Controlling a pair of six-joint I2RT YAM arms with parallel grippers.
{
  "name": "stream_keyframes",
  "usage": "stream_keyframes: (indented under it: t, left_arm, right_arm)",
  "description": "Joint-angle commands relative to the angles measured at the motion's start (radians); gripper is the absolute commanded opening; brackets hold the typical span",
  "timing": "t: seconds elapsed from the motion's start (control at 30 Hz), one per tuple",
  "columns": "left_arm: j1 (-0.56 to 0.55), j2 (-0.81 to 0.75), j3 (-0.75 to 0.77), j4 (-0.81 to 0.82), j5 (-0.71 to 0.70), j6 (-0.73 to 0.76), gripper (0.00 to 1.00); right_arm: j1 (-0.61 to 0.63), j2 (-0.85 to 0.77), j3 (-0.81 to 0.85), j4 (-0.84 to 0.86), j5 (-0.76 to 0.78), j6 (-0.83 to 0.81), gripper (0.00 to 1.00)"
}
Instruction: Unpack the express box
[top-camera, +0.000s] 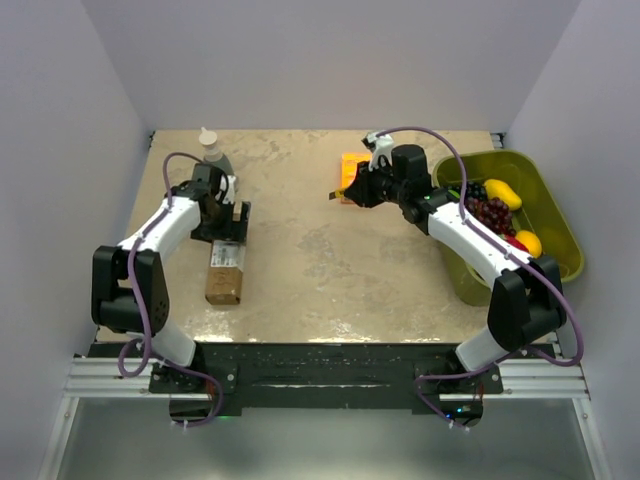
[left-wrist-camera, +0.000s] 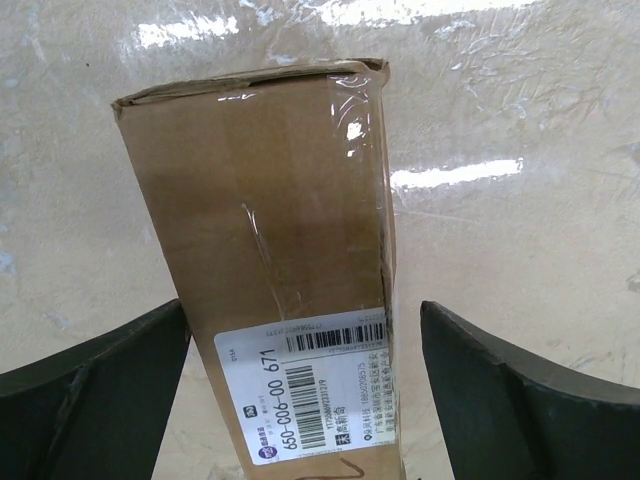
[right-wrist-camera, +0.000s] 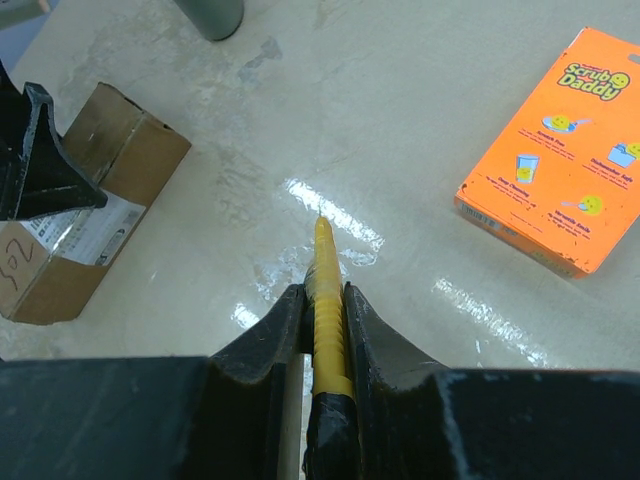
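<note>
While the left gripper (top-camera: 236, 218) hangs with jaws spread wide, it straddles the far end of the express box (top-camera: 225, 272), a long brown cardboard carton. In the left wrist view a gap shows only on the right side between a finger (left-wrist-camera: 100, 400) and the cardboard.

Box position: flat on the beige marbled desk (top-camera: 320, 260), near its left edge, with its long axis running from near to far. Clear tape wrinkles along its top.

Right gripper (top-camera: 345, 193): clenched on a slim yellow pointed tool (right-wrist-camera: 322, 270), tip out ahead and above the desk, right of centre.

Room: a broad bare stretch of desk separates the carton from the flat orange cardboard box (top-camera: 350, 165) at the far side. An olive plastic tub (top-camera: 500, 153) of fruit lines the right edge. A grey bottle with a white cap (top-camera: 212, 150) stands near the far-left corner.

Writing: the white label reads "650-C06-00 671" with barcodes; the smaller print is unreadable. The orange box reads "Scrub Daddy".
</note>
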Motion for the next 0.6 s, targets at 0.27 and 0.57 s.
stream_keyframes:
  t: [0.27,0.57]
  left_arm:
    - [0.004,0.088,0.021,-0.007,-0.031,0.023,0.72]
    - [0.092,0.022,-0.07,0.519,0.838,-0.262,0.47]
  right_arm:
    - [-0.003,-0.018,0.058,-0.005,-0.01,-0.064,0.0]
    - [-0.016,-0.034,0.148,-0.142,0.028,-0.161,0.0]
